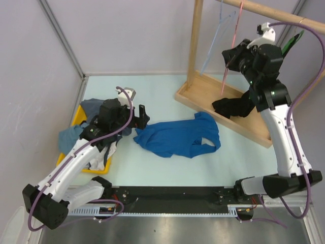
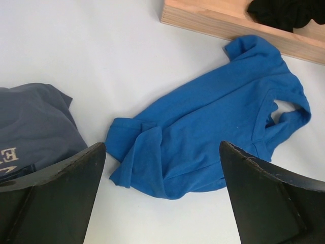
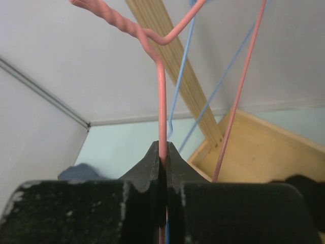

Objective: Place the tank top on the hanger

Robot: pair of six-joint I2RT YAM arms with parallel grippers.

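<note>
The tank top (image 1: 177, 136) lies crumpled on the table mid-front, royal blue; in the left wrist view (image 2: 213, 122) it spreads just ahead of my fingers. My left gripper (image 1: 140, 118) is open and empty, hovering at the top's left end (image 2: 161, 147). The pink wire hanger (image 1: 234, 35) hangs from the wooden rail (image 1: 269, 11) at the back right. My right gripper (image 1: 231, 57) is raised there and shut on the hanger's pink wire (image 3: 161, 101), which runs up from between the closed fingertips (image 3: 162, 150) to the twisted neck.
A light blue wire hanger (image 1: 216, 35) hangs beside the pink one, a green hanger (image 1: 292, 43) further right. Black cloth (image 1: 233, 108) lies in the wooden rack base (image 1: 203, 104). A yellow bin (image 1: 76, 119) holds clothes at left, including a grey-navy shirt (image 2: 35, 122).
</note>
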